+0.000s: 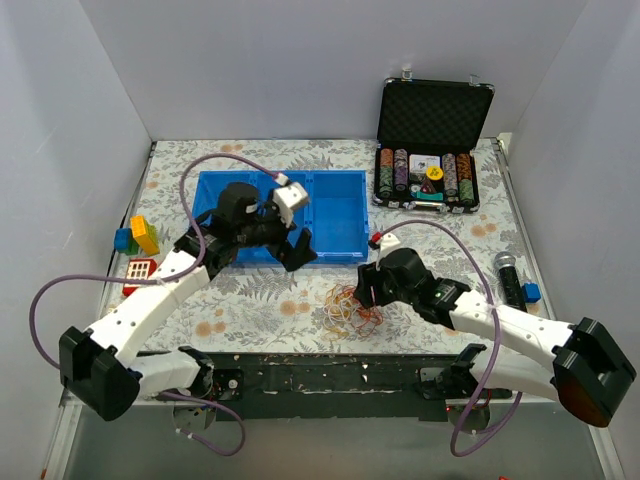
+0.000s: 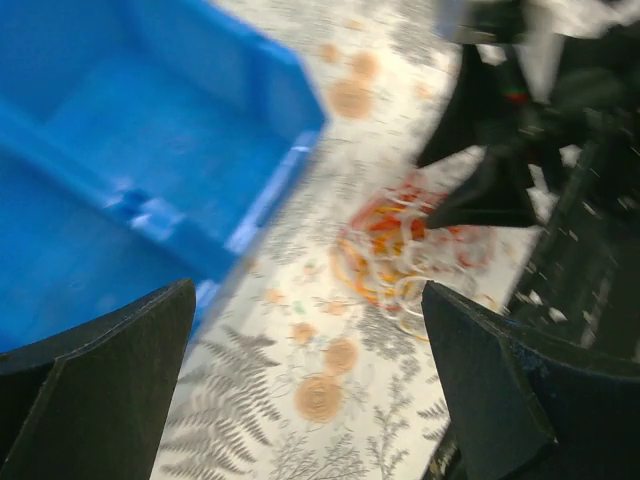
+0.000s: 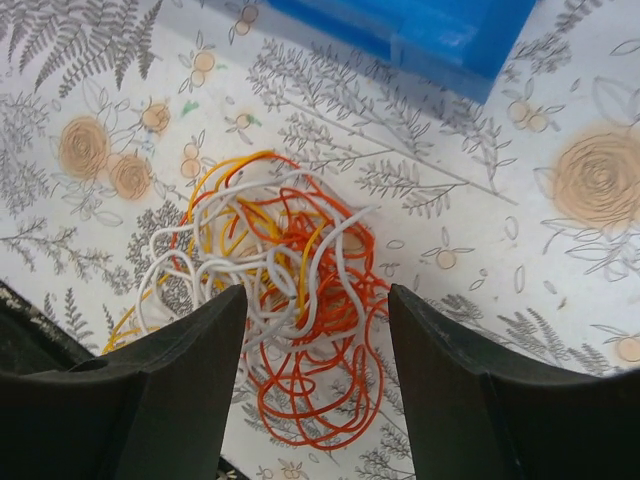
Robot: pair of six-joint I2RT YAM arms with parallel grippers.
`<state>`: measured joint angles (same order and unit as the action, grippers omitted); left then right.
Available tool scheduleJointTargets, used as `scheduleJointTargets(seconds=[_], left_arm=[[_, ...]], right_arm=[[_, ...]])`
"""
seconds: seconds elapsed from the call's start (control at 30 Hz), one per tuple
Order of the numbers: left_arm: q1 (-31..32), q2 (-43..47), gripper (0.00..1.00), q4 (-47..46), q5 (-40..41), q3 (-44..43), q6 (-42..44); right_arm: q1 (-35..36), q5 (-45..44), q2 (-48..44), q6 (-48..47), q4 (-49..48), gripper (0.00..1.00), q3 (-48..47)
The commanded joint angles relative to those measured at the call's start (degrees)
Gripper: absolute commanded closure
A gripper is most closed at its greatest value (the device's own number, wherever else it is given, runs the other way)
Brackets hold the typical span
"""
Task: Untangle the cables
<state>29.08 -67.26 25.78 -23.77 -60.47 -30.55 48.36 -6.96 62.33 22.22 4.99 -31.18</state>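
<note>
The cables (image 1: 350, 308) lie as one hand-sized tangle of white, red and orange-yellow cords on the floral tablecloth, just in front of the blue bin (image 1: 280, 215). My right gripper (image 1: 363, 291) is open at the tangle's right edge. In the right wrist view the cables (image 3: 290, 290) lie between and below the open fingers of the right gripper (image 3: 315, 300), which hold nothing. My left gripper (image 1: 285, 245) is open and empty over the bin's front edge. In the blurred left wrist view the left gripper (image 2: 310, 400) faces the cables (image 2: 400, 250), which lie ahead of it.
An open black case of poker chips (image 1: 435, 140) stands at the back right. Toy bricks (image 1: 140, 235) and a red-and-white toy (image 1: 140, 270) lie at the left. A microphone (image 1: 508, 275) and a blue block (image 1: 530, 292) lie at the right.
</note>
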Motion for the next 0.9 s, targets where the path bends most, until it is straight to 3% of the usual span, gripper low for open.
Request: scheduleJointTargets(seconds=[0.0, 0.2, 0.33, 0.6, 0.73, 0.87], left_arm=[[6.85, -2.43, 0.02, 1.04, -9.27, 3.33, 7.26], [13.36, -3.85, 0.02, -13.72, -2.79, 15.1, 0.5], [15.74, 0.2, 0.02, -20.67, 2.14, 21.79, -0.92], [16.18, -2.34, 0.02, -25.42, 6.72, 23.64, -1.88], [16.27, -3.74, 0.06, -28.68, 0.24, 23.99, -1.02], [16.27, -5.41, 0.06, -29.56, -7.07, 26.45, 6.71]], right_arm=[[0.07, 6.52, -0.89, 2.65, -8.06, 0.36, 3.66], [-0.02, 14.77, 4.37, 1.87, -13.77, 0.54, 3.85], [0.16, 20.49, 8.07, 0.38, -15.8, 0.74, -0.01], [0.25, 24.18, 7.55, -1.56, -16.59, 0.79, -0.73], [0.33, 24.8, 6.94, -2.27, -16.51, 0.85, -0.72], [0.25, 24.28, 5.18, -2.44, -16.16, 0.98, -0.55]])
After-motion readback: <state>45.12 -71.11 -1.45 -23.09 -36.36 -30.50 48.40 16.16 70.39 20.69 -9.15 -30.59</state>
